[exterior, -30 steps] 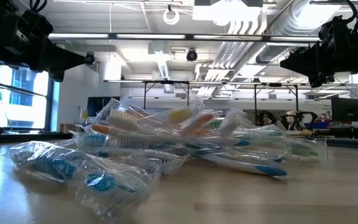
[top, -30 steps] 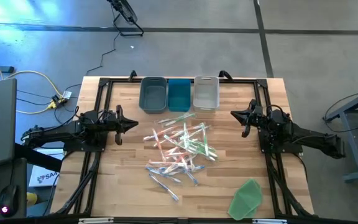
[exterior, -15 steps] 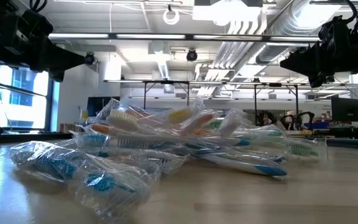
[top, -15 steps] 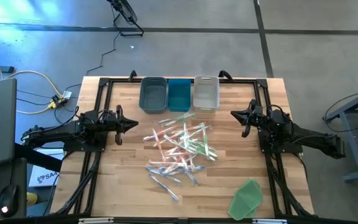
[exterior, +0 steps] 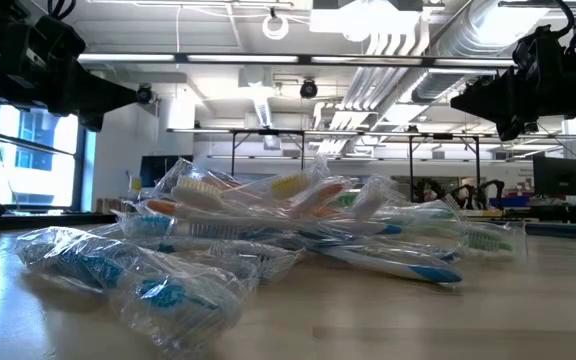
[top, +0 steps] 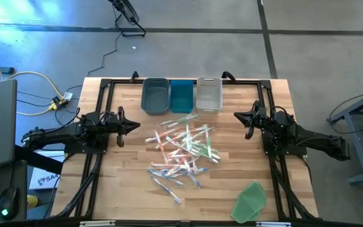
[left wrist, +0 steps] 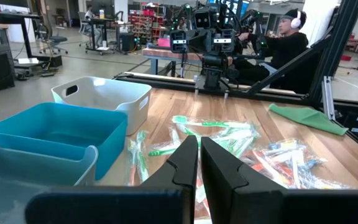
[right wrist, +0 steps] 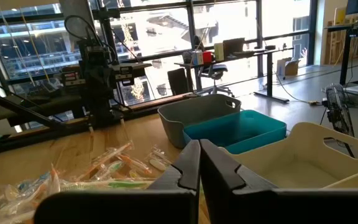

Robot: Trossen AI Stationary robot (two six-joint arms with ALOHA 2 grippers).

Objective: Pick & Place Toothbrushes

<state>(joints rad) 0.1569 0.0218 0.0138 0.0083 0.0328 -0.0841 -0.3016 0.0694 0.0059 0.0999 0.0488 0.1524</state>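
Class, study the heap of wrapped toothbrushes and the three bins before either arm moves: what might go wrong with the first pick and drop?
1. The thin pink, blue and green plastic toothbrushes lie crossed in crinkly clear wrappers, so a grab may lift several or slip off.
2. The grey plastic bin, teal plastic bin and white plastic bin touch side by side; a drop could land in the wrong one.
3. The left tool and right tool face the same heap and might collide.

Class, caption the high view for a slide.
Toothbrushes piled below three bins; both arms wait at the sides.
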